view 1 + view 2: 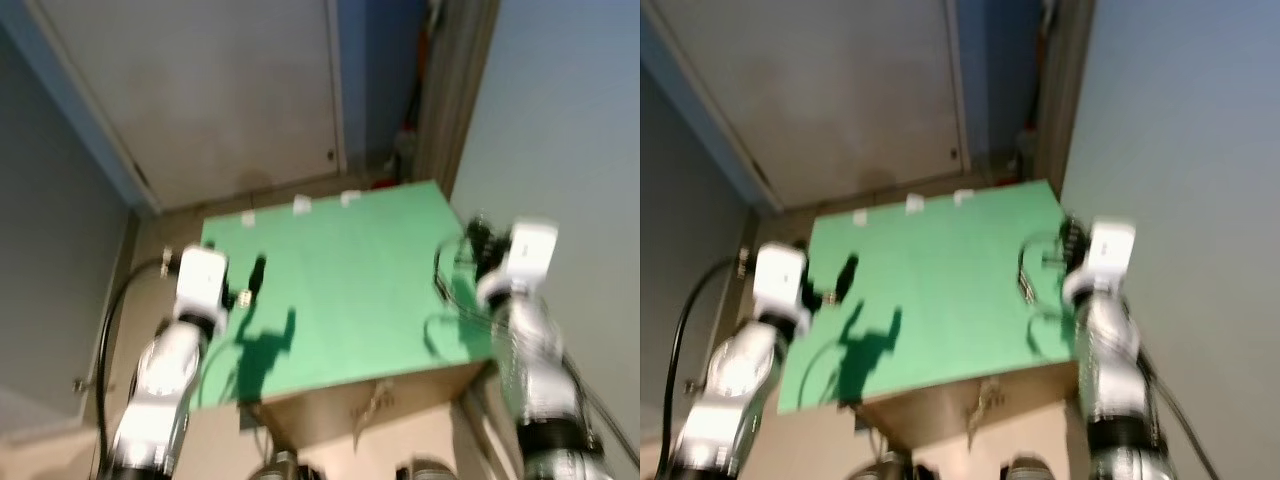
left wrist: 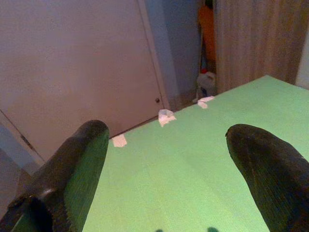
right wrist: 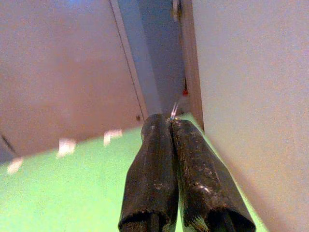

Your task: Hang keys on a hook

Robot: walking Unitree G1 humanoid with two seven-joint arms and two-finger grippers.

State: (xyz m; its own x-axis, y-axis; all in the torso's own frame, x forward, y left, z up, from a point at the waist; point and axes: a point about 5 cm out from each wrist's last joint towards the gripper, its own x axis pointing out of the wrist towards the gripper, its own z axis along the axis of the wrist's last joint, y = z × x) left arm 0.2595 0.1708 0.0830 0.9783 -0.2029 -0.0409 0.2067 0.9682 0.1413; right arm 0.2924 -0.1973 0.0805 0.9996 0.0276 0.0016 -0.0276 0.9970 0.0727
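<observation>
Green worktop on a cardboard box, standing before a closed door; bits of white paper lie along its far edge. Left hand hovers over the worktop, fingers wide apart, empty. Right hand at the worktop's right edge by the wall, fingers pressed together; a glint at their tips may be the keys, unconfirmed. No hook identified. Judged: carrying stage; next, locate the hook and raise the right hand to it.

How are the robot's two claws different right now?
The left gripper has its fingers spread wide apart, while the right gripper has its fingers pressed together with something small and shiny at the tips. The left one is over the green board's left side, the right one at its right edge. Both have black fingers.
</observation>
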